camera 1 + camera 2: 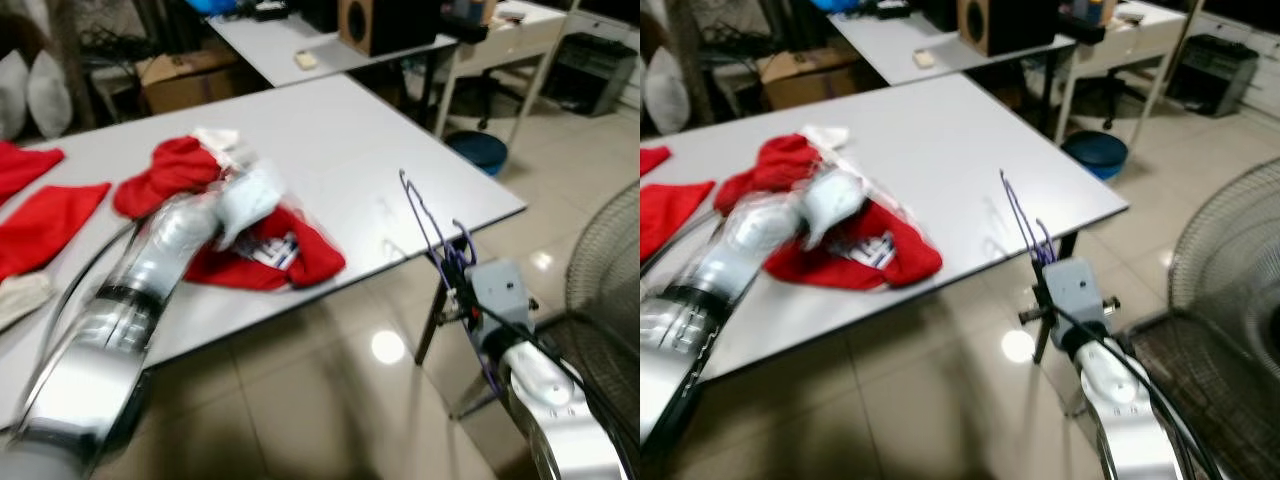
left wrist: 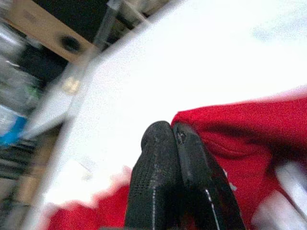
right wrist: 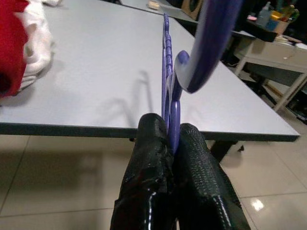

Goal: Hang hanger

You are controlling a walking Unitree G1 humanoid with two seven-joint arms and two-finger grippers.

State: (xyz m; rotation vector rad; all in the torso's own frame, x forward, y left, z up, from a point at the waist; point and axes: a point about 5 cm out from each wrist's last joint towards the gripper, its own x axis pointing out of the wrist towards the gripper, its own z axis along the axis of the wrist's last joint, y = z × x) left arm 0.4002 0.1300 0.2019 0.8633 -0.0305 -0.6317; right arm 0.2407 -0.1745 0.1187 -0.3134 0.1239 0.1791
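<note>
Both grippers closed: right gripper (image 3: pixel 171 139) pinching purple hanger (image 1: pixel 428 228), left gripper (image 2: pixel 173 139) over red clothes (image 1: pixel 262 252).

Your desk (image 1: pixel 340 130) carries red garments (image 1: pixel 265 250); speaker (image 1: pixel 385 25) at 12 o'clock, fan (image 1: pixel 605 270) at 4.

Purple hanger (image 3: pixel 169 81) upright beside table edge

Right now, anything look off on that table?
Mostly the clothes: a red garment lies crumpled near the table front edge, with the left gripper shut over it. More red cloth is strewn farther left. The right gripper clamps the purple hanger, still empty.
</note>
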